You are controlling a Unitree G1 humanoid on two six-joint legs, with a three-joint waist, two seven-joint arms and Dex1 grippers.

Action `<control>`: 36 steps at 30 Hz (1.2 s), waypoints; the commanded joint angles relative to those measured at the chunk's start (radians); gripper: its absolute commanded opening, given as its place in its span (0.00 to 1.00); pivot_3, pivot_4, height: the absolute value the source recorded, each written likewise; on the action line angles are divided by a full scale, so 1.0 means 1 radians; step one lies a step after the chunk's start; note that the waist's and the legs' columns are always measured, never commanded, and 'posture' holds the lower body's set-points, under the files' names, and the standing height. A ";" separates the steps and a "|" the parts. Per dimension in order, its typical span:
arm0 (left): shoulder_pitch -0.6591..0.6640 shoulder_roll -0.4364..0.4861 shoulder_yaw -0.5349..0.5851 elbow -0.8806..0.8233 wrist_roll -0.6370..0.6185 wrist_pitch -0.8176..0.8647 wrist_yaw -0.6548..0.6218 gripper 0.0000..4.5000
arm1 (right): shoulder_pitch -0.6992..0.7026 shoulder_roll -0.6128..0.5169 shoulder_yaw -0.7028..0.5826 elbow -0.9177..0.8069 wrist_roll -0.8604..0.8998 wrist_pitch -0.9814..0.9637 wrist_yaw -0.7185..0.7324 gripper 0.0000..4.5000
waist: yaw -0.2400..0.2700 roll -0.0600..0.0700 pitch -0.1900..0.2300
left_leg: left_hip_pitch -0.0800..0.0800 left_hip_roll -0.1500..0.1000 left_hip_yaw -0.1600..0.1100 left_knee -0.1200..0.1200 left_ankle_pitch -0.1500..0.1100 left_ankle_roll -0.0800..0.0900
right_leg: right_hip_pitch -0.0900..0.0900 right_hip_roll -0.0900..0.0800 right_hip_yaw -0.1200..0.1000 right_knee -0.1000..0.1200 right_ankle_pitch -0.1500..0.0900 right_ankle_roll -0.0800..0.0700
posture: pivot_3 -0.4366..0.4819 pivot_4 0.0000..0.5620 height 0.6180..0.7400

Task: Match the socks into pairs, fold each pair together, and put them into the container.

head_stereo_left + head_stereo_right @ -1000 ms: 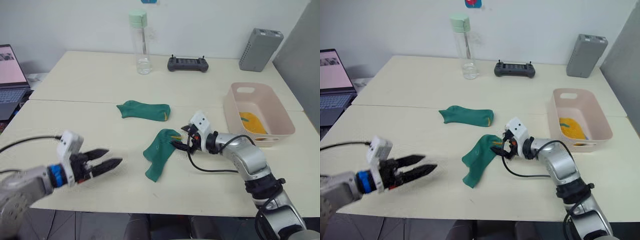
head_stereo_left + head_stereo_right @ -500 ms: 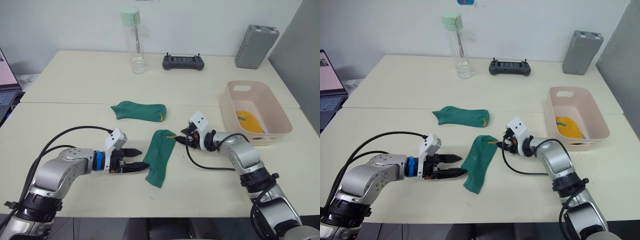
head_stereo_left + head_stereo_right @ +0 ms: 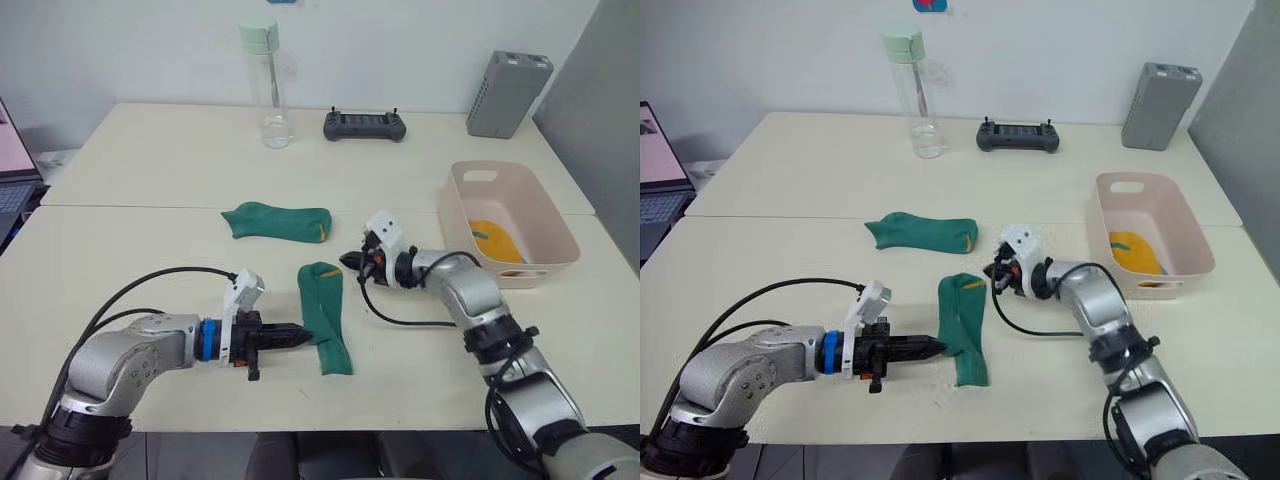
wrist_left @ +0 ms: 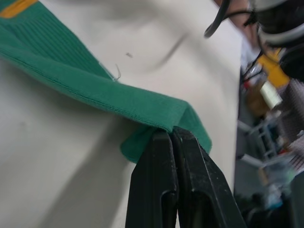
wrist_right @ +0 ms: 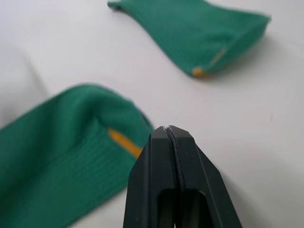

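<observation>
A dark green sock [image 3: 325,315] lies lengthwise near the table's front, its cuff with a yellow mark pointing away from me. My left gripper [image 3: 300,333] is shut on this sock's left edge, and the cloth rises in a small fold at the fingertips [image 4: 164,137]. My right gripper [image 3: 347,262] is shut, its tip right beside the cuff, with no cloth visible between its fingers [image 5: 156,142]. A second dark green sock [image 3: 278,221] lies flat farther back. The pale pink container [image 3: 455,215] stands at the right with a mustard-yellow sock [image 3: 497,240] inside.
At the back of the table stand a clear bottle [image 3: 262,80] with a green cap, a dark controller [image 3: 364,125] and a grey ribbed box [image 3: 507,80]. A laptop [image 3: 10,175] sits off the left edge. Black cables trail from both wrists.
Both grippers have gone from open to shut. The left arm came in from the left to the sock's edge. The sock now lies straight instead of slanted.
</observation>
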 commanded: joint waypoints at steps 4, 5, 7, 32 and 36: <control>0.037 -0.136 0.155 0.000 -0.374 0.232 0.305 0.01 | -0.113 0.076 0.030 0.125 -0.054 -0.119 0.022 0.00 | 0.001 0.000 0.000 | 0.000 0.000 -0.002 0.000 0.000 0.000 | 0.001 0.000 -0.002 0.001 0.001 -0.001 | 0.48 0.27 1.00; 0.050 -0.140 0.165 -0.001 -0.417 0.241 0.342 0.01 | -0.111 0.073 0.033 0.127 -0.061 -0.127 0.030 0.00 | 0.001 0.000 0.000 | 0.000 0.000 -0.002 0.000 0.000 0.000 | 0.001 0.000 -0.002 0.001 0.001 -0.001 | 0.48 0.27 1.00; 0.081 -0.129 0.181 -0.008 -0.490 0.250 0.401 0.01 | -0.101 0.064 0.025 0.117 -0.064 -0.135 0.035 0.00 | 0.003 0.000 0.000 | 0.000 0.000 -0.003 -0.001 0.000 0.000 | 0.001 0.000 -0.003 0.001 0.001 -0.001 | 0.48 0.27 1.00; -0.265 0.116 -0.205 0.342 0.505 -0.685 -0.158 0.93 | 0.417 -0.475 -0.154 -0.875 0.285 0.214 0.259 1.00 | 0.049 0.002 0.001 | 0.002 -0.003 0.006 0.000 0.000 -0.001 | 0.001 -0.005 0.002 -0.004 -0.005 -0.002 | 0.48 0.27 1.00; -0.405 -0.032 -0.341 0.574 0.683 -0.868 -0.177 0.93 | 0.418 -0.513 -0.138 -0.921 0.310 0.238 0.245 1.00 | 0.049 0.001 0.001 | -0.003 -0.002 0.003 0.001 0.000 -0.001 | -0.001 -0.001 0.001 -0.003 -0.001 0.002 | 0.48 0.27 1.00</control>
